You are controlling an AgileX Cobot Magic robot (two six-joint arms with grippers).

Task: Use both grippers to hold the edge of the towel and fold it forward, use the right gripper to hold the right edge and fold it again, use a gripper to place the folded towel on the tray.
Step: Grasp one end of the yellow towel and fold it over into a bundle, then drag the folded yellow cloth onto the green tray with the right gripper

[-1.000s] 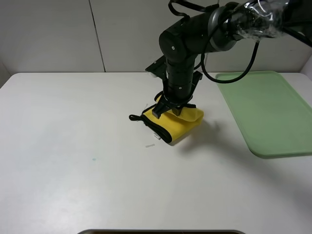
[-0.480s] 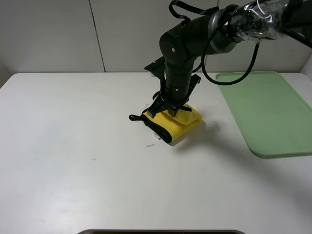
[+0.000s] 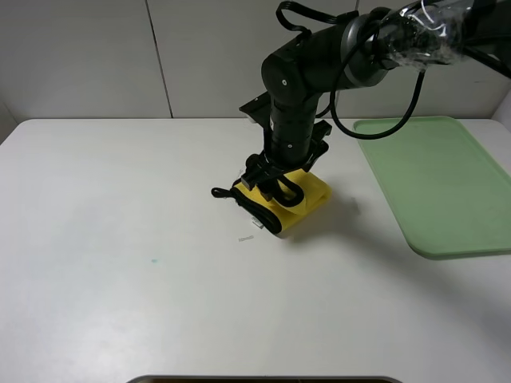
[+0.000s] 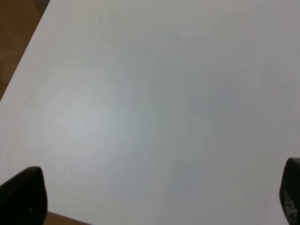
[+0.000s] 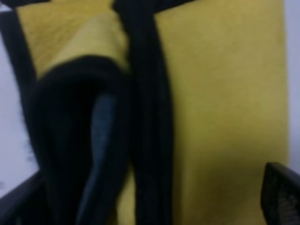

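The yellow towel (image 3: 307, 201) lies folded in a small bundle on the white table (image 3: 120, 199), its black edging and corner loop toward the left. My right gripper (image 3: 272, 183) reaches down from the back right and stands open right over the bundle, fingers spread with nothing pinched between them. In the right wrist view the towel (image 5: 220, 103) fills the picture with a black edge band across it, and my right gripper (image 5: 149, 201) shows both tips far apart. The pale green tray (image 3: 435, 179) sits empty at the right. My left gripper (image 4: 150, 197) hangs open over bare table.
A small white scrap (image 3: 246, 238) lies just left of the towel, and a faint teal mark (image 3: 153, 259) further left. A pale wall runs behind the table. The left arm is outside the exterior high view.
My right gripper has opened and let go of the towel's fold. The lifted yellow flap has dropped lower but still arches up from the bundle. The left gripper has not changed.
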